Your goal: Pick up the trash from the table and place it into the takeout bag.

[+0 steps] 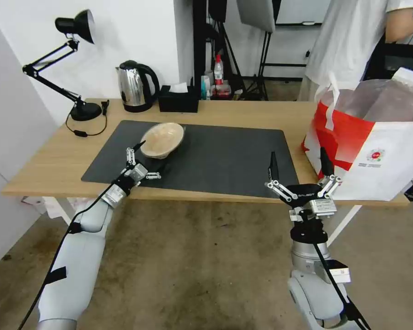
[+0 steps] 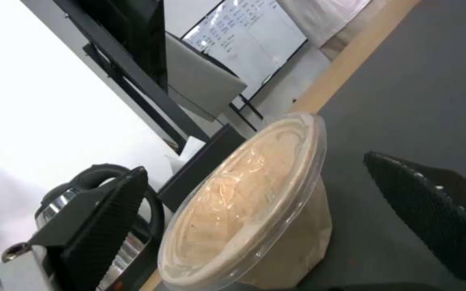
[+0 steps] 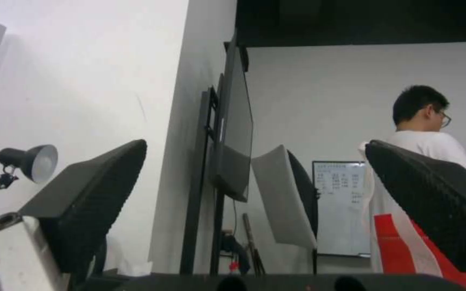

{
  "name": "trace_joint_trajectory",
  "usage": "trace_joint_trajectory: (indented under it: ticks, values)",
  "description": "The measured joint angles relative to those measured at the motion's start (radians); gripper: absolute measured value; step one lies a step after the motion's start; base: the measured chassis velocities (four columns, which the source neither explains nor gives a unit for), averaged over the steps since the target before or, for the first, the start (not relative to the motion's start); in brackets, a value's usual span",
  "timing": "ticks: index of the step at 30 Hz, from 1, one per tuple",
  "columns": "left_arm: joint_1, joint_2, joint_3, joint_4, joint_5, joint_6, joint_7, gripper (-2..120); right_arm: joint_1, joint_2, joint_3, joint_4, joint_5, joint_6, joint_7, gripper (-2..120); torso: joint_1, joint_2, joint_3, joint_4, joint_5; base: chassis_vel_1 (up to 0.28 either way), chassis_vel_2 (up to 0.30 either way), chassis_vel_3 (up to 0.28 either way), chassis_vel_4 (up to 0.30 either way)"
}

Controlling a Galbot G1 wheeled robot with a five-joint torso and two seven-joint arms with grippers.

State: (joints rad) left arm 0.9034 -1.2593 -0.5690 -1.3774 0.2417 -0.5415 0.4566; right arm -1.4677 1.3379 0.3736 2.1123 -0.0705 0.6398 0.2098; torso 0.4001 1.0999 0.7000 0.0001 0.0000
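Step in hand: left gripper (image 1: 147, 159), jaws spread, approaches beige bowl (image 1: 163, 140); closure on rim required next.

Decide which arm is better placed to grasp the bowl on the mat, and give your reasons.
Left. The left gripper sits open right at the bowl, fingers either side of it in the wrist view. The right gripper hangs open at the table's near edge beside the bag, far from the bowl.

Beige paper-pulp bowl (image 1: 163, 140), clear-lidded and tilted, lies on the table (image 1: 243, 112) mat's far-left part; takeout bag (image 1: 376, 151) stands open at the table's right end.
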Motion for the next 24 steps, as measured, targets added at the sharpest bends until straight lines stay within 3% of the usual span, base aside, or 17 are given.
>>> trace_joint_trajectory:
  ticks: [10, 24]
  values:
    - [-0.017, 0.005, 0.010, 0.001, -0.012, 0.011, -0.003, 100, -0.004, 0.003, 0.002, 0.003, -0.001, 0.000, 0.000, 100, 0.000, 0.000, 0.000, -0.0002, 0.0000, 0.000, 0.000, 0.000, 0.000]
    - [-0.096, 0.005, 0.059, 0.100, -0.003, 0.011, -0.003, 100, 0.003, 0.009, 0.020, -0.006, 0.000, 0.001, 0.000, 100, -0.001, 0.000, 0.000, 0.0005, 0.0009, 0.000, 0.000, 0.000, 0.000]
